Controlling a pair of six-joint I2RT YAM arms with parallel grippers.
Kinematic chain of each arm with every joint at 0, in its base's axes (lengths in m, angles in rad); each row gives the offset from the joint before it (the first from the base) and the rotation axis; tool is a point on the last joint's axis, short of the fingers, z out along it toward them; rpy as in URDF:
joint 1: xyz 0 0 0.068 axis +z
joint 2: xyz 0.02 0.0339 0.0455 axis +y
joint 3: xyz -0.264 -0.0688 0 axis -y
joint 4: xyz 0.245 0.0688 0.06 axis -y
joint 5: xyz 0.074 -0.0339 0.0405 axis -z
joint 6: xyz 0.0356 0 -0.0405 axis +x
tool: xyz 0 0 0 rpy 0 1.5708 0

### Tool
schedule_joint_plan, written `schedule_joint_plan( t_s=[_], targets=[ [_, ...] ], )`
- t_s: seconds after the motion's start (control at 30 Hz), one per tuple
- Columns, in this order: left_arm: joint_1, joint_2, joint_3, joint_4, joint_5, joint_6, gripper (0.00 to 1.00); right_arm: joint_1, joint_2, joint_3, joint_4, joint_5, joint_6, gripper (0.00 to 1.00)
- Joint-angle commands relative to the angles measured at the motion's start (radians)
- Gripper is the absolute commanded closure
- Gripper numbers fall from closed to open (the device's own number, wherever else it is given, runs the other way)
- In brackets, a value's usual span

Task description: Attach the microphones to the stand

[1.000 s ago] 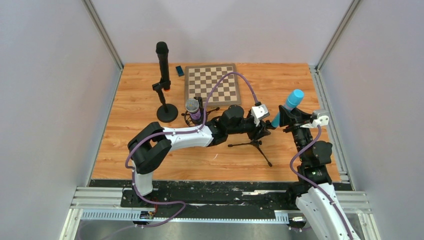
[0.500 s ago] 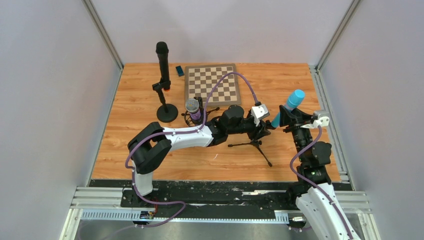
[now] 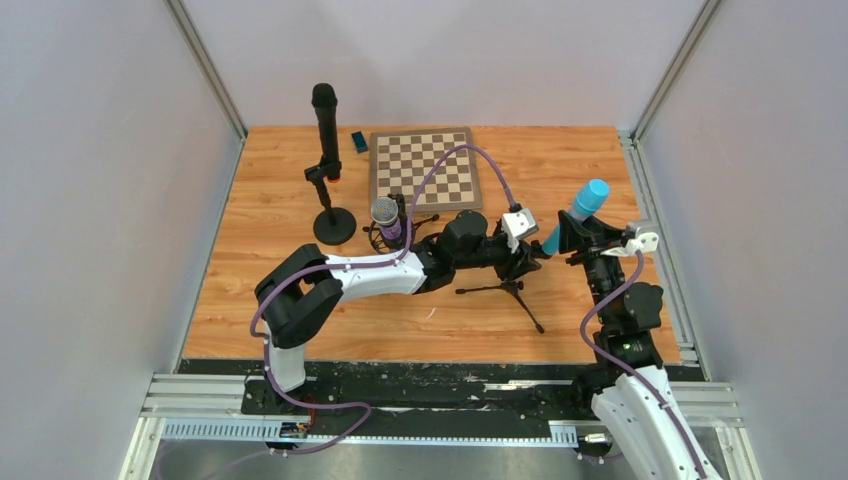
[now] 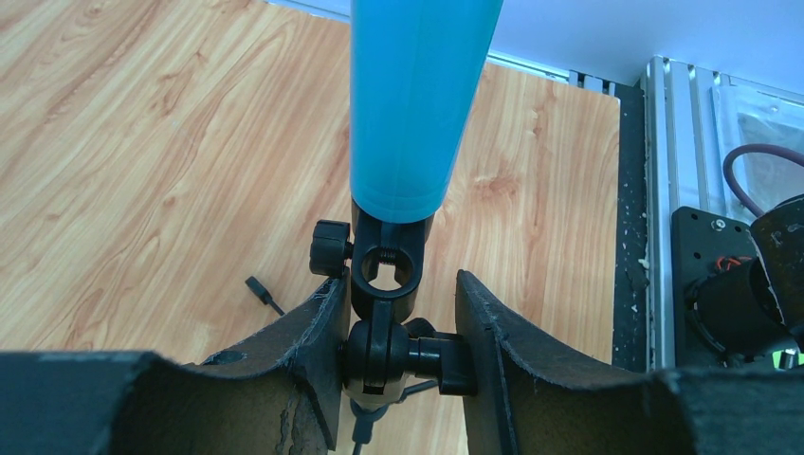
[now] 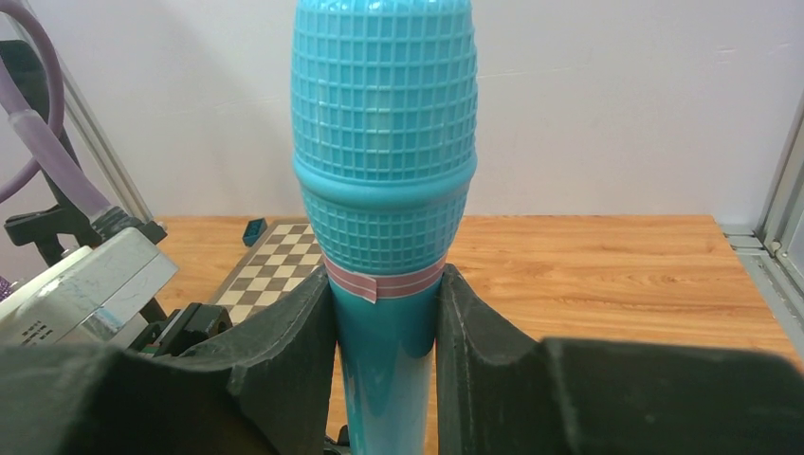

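**Top view.** The black microphone [image 3: 325,125] is shown upright in a round-based stand [image 3: 333,226] left of the chessboard [image 3: 424,168]. The purple microphone [image 3: 387,221] stands just off the chessboard's near edge. Right of the chessboard, the light blue microphone [image 3: 580,210] is held tilted by the right gripper [image 3: 566,234] over the tripod stand [image 3: 508,291].

**Left wrist view.** The left gripper [image 4: 400,313] is clenched on the tripod stand's swivel joint. The light blue microphone's tail meets the clip above.

**Right wrist view.** The light blue microphone is clasped just below its grille.
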Motion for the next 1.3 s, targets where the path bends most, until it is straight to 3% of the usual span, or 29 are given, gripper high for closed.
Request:
schedule_joint_plan(
  t_s=[0.0, 0.13, 0.33, 0.4, 0.47, 0.5, 0.67, 0.8, 1.27],
  targets=[
    [-0.004, -0.055, -0.009, 0.06, -0.009, -0.019, 0.86, 0.023, 0.049, -0.053, -0.345, -0.095, 0.047, 0.69],
    [-0.003, -0.055, -0.015, 0.061, -0.01, -0.013, 0.83, 0.023, 0.046, -0.039, -0.345, -0.092, 0.05, 0.43],
    [-0.002, -0.051, -0.01, 0.055, -0.007, -0.013, 0.76, 0.022, 0.037, -0.024, -0.349, -0.095, 0.066, 0.17],
    [-0.002, -0.05, -0.008, 0.054, -0.004, -0.014, 0.71, 0.023, 0.024, -0.023, -0.352, -0.094, 0.073, 0.13],
    [-0.001, -0.051, -0.007, 0.051, -0.002, -0.013, 0.61, 0.023, 0.009, -0.024, -0.357, -0.088, 0.079, 0.09],
    [-0.002, -0.049, -0.007, 0.049, -0.001, -0.013, 0.51, 0.023, 0.001, -0.025, -0.357, -0.082, 0.086, 0.06],
    [-0.002, -0.056, -0.015, 0.049, -0.01, -0.017, 0.15, 0.023, -0.024, -0.01, -0.374, -0.08, 0.109, 0.0],
    [-0.002, -0.08, -0.053, 0.081, -0.03, -0.009, 0.01, 0.023, -0.029, -0.002, -0.403, -0.091, 0.124, 0.0],
    [0.031, -0.172, -0.198, 0.213, 0.034, 0.031, 0.0, 0.022, -0.087, 0.091, -0.556, -0.078, 0.187, 0.0]
  ],
)
